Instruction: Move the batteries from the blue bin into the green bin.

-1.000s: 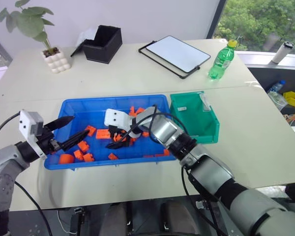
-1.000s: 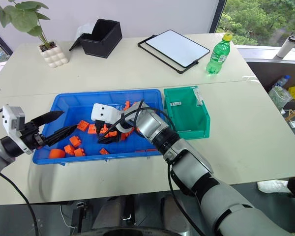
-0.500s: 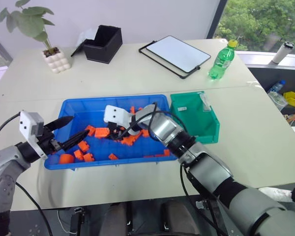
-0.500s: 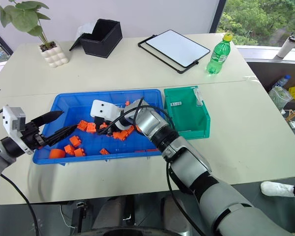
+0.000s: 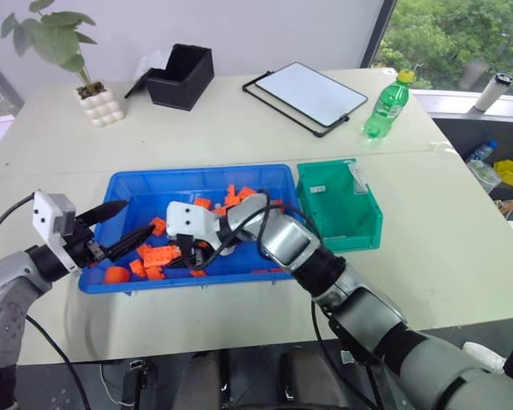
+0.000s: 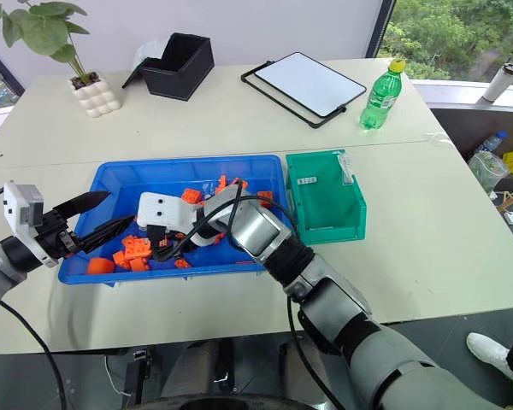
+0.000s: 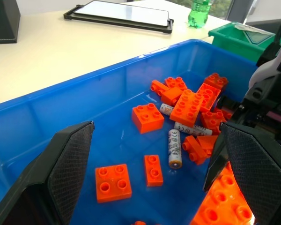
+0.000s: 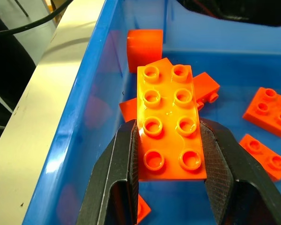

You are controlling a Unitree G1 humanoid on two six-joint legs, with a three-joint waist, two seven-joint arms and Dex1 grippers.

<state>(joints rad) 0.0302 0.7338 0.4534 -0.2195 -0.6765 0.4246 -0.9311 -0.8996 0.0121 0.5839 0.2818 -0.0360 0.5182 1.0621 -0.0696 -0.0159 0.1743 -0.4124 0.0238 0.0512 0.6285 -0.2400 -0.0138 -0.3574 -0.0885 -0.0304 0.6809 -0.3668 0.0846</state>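
Your right pincer (image 8: pixel 168 154) is clamped on an orange brick (image 8: pixel 171 124) over the blue bin (image 5: pixel 128 184), not a battery. Your left pincer (image 5: pixel 124 226) sits apart at the bin's 9 o'clock rim. The batteries (image 7: pixel 173 148) lie among bricks; the green bin (image 5: pixel 346 218) stands at 3 o'clock.

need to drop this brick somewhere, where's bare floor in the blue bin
Bare floor lies in the blue bin's far-left corner, behind the left gripper. The middle is crowded with orange bricks and batteries.
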